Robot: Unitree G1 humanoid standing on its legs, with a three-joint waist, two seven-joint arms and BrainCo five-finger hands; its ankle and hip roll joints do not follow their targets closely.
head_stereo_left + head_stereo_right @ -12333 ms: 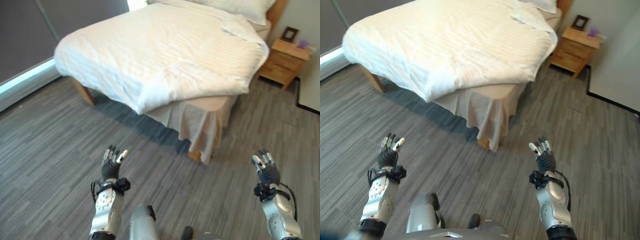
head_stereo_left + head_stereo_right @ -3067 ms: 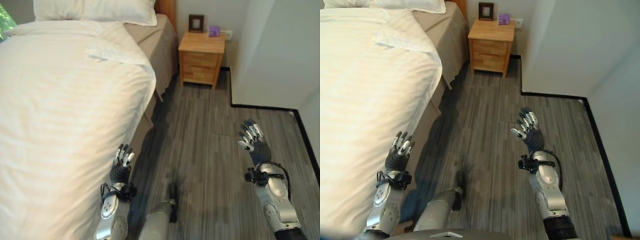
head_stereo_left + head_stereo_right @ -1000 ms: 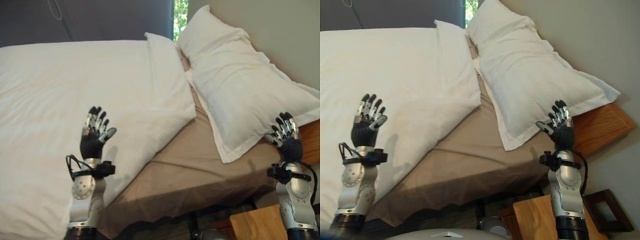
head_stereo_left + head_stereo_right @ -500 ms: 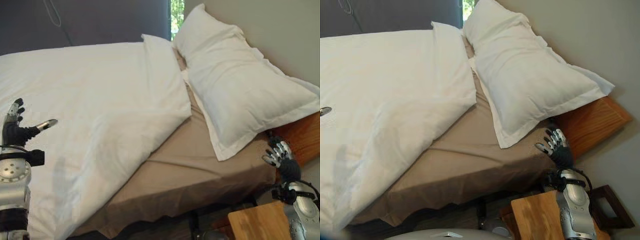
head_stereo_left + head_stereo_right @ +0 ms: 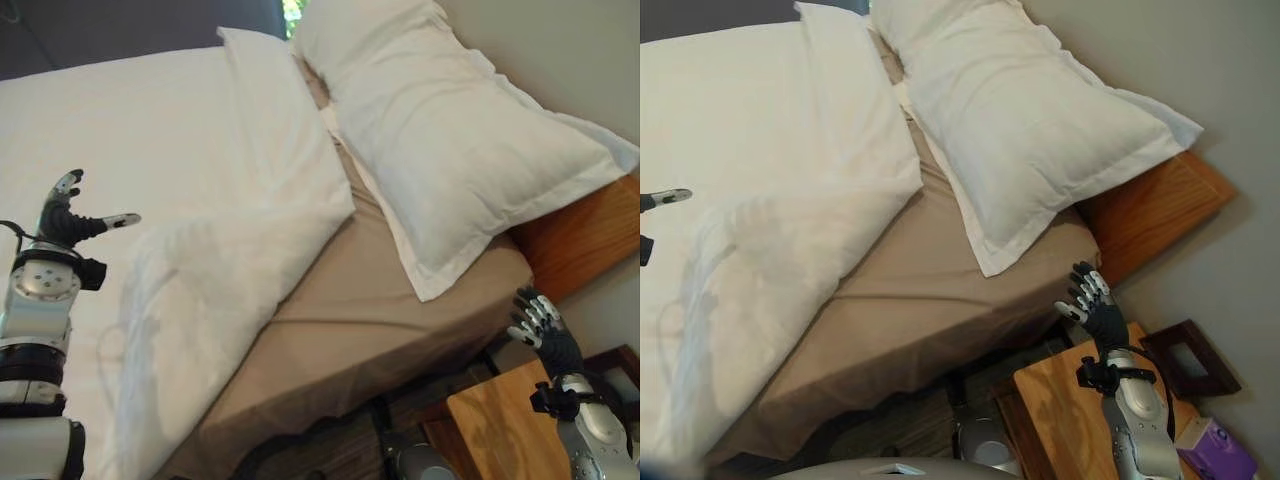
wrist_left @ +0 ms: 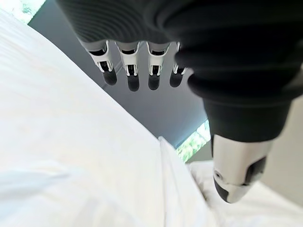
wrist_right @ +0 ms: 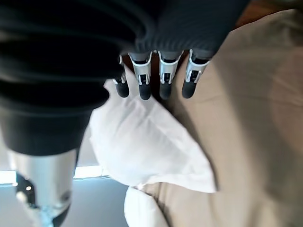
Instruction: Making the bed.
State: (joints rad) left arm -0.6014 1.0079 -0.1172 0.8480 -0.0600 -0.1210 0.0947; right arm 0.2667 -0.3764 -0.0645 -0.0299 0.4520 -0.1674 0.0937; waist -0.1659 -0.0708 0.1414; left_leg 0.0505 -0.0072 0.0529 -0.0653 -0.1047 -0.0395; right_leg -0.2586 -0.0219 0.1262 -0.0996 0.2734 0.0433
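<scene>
Left hand (image 5: 60, 222): raised above the white duvet (image 5: 150, 200), fingers relaxed and spread, thumb pointing out sideways, holding nothing.
Right hand (image 5: 1098, 312): lifted beside the bed's head corner, over the wooden nightstand (image 5: 1065, 415), fingers straight and fanned apart, touching nothing.
Duvet: covers most of the bed, its top corner pulled back and bunched in a slanted fold, short of the pillows.
Sheet (image 5: 400, 320): tan, bare along the near edge between the duvet's fold and the pillow.
Pillows: 1 large white pillow (image 5: 460, 140) lying askew at the head end, its corner overhanging the sheet; another partly seen behind it.
Headboard (image 5: 1150, 215): wooden, its corner just beside the pillow.
Nightstand: carries a dark picture frame (image 5: 1195, 365) and a small purple box (image 5: 1215, 450).
</scene>
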